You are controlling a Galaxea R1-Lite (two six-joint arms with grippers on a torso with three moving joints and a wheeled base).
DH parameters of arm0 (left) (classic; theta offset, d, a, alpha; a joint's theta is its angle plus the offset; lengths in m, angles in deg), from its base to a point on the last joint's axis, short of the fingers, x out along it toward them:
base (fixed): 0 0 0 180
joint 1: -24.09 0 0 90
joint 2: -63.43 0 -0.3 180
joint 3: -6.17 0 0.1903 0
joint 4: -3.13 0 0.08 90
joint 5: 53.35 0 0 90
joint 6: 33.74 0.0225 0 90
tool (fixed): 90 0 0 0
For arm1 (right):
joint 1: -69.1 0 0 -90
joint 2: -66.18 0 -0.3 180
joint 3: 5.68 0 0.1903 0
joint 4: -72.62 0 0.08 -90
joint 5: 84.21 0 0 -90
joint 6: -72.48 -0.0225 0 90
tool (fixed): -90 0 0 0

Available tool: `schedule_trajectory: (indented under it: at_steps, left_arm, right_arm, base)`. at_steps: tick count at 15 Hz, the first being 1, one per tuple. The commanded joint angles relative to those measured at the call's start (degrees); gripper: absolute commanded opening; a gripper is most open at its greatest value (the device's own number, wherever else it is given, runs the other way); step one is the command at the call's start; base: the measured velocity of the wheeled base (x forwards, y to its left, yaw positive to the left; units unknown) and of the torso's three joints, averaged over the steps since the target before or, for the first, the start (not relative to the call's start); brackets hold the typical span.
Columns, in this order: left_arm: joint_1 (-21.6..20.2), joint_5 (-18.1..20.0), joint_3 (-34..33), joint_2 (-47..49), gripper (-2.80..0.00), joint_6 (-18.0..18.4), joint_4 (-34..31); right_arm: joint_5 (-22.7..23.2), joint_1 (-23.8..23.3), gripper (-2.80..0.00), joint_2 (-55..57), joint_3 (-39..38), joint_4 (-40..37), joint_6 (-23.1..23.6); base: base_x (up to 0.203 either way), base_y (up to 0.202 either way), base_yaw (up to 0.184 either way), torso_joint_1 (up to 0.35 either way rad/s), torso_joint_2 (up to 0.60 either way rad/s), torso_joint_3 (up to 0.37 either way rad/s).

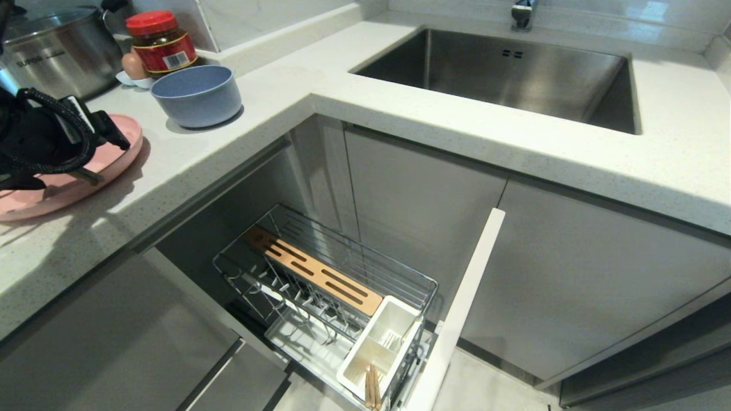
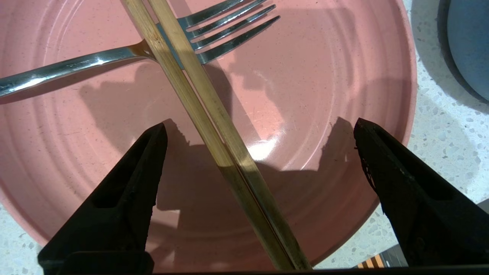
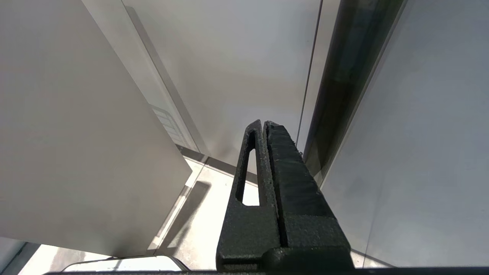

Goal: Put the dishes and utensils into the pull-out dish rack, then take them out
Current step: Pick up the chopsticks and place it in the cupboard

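Note:
The pink plate (image 1: 117, 151) lies on the counter at the far left, with my left arm (image 1: 40, 142) over it. Close above the plate (image 2: 324, 76), my left gripper (image 2: 259, 128) is open. A pair of wooden chopsticks (image 2: 214, 114) lies between the fingers (image 2: 130, 183), touching neither, and crosses the neck of a silver fork (image 2: 76, 67). The pale-blue bowl (image 1: 197, 94) stands behind the plate. The pull-out dish rack (image 1: 342, 260) is drawn out below, with chopsticks (image 1: 371, 388) in its white cup (image 1: 394, 328). My right gripper (image 3: 263, 123) is shut and empty, low by the cabinet fronts.
A lidded steel pot (image 1: 57, 51), a red-lidded jar (image 1: 160, 43) and an egg (image 1: 134, 65) stand behind the bowl. The steel sink (image 1: 502, 74) is set in the counter to the right. The rack's white front panel (image 1: 462, 308) juts out over the floor.

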Motion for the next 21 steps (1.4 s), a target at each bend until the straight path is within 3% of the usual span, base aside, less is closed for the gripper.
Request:
schedule_trajectory:
  at_steps: [1,5,6,21]
  left_arm:
    - [0.0,-0.2,0.1,0.3,0.00,-0.2,-0.3]
    - [0.0,-0.2,0.1,0.6,0.00,-0.2,-0.2]
    - [0.0,-0.3,0.1,0.6,-2.80,-0.2,-0.2]
    - [-0.1,-0.3,0.7,0.1,-2.80,-0.5,-0.1]
  right_arm:
    - [0.0,0.0,-2.80,-0.1,0.0,0.0,0.0]
    - [0.0,0.0,-2.80,-0.1,0.0,0.0,0.0]
    - [0.0,0.0,-2.80,-0.1,0.0,0.0,0.0]
    - [0.0,0.0,-2.80,-0.1,0.0,0.0,0.0]
  base:
    - [0.000,0.000,0.000,0.000,0.00,0.000]
    - [0.000,0.000,0.000,0.000,0.00,0.000]
    - [0.000,0.000,0.000,0.000,0.00,0.000]
    - [0.000,0.000,0.000,0.000,0.00,0.000]
